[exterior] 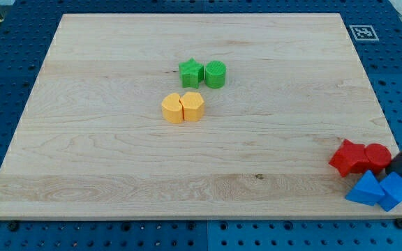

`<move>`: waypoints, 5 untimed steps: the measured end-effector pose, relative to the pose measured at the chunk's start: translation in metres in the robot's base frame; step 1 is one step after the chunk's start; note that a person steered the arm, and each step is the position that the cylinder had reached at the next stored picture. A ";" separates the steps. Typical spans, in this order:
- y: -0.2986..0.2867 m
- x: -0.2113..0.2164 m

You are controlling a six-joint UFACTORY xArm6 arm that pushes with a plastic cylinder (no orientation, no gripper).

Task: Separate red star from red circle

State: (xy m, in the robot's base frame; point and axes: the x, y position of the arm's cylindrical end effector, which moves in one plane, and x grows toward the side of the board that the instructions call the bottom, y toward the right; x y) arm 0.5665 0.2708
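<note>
- Nearest, at the view's bottom right corner: two blue blocks touching, a blue triangle (366, 189) and a second blue block (395, 191) of unclear shape, at the board's edge
- The rod came in from the view's right edge; my tip (391, 171) sat just right of the red circle, about touching it, close beside the blue pair. No claw on this arm, only the bare rod, so nothing to open or close
- Red star (347, 157) and red circle (377, 157) lay side by side, touching, star on the view's left, near the right edge of the wooden board (117, 139)
- Both red pieces looked small, stiff and light, matte, flat-topped; judged they would slide readily on smooth wood. No gripping possible; a push on a flat side face seemed best, and the star's points might make it swivel
- Farther up, mid-board: yellow heart (172, 109) pressed against a yellow block (193, 107)
- Farthest: green star (190, 72) touching green circle (216, 74), well apart from the reds
</note>
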 end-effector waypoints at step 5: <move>-0.109 -0.017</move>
